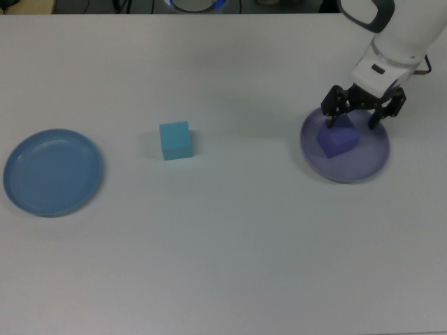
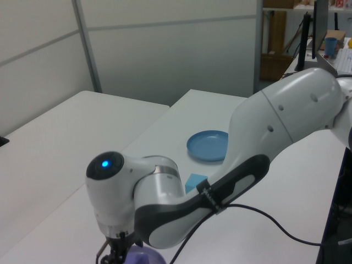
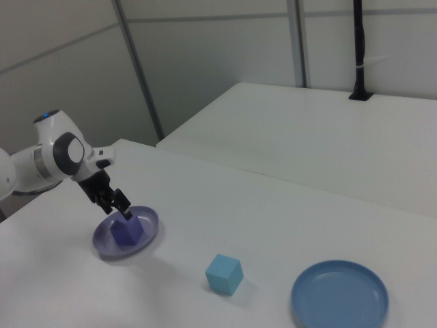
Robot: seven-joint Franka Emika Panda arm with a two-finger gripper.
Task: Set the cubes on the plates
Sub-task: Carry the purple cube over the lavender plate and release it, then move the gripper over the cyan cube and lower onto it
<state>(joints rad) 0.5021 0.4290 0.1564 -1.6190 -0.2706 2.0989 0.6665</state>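
White tabletop (image 1: 230,244) runs under everything you have to work with, and partition walls close off the background in the left view and the right view. Your gripper (image 1: 362,112) hangs just above the lavender plate (image 1: 363,164) with its fingers spread apart and nothing between them; the purple cube (image 1: 338,141) sits on that plate directly below the fingertips, close enough that in the top view the fingers straddle its upper corner. That closeness is your first risk: if you swing sideways before lifting clear, a fingertip could catch the cube and knock it toward the rim or off the plate, and since the plate looks light, a dragged finger might shift the plate too. Rise straight up before you travel. The cyan cube (image 1: 175,140) waits well away from the gripper, toward the top view's left, alone on the table, and the blue plate (image 1: 52,172) lies farther still beyond it in the same direction. The second risk lies there: the cube's faces look slightly turned against the table edges, so if you come down without matching your fingers to its sides, you could pinch it across corners and have it twist or squirt out. Carrying it low toward the blue plate could also clip the raised rim, so keep height until you are over the plate's middle.
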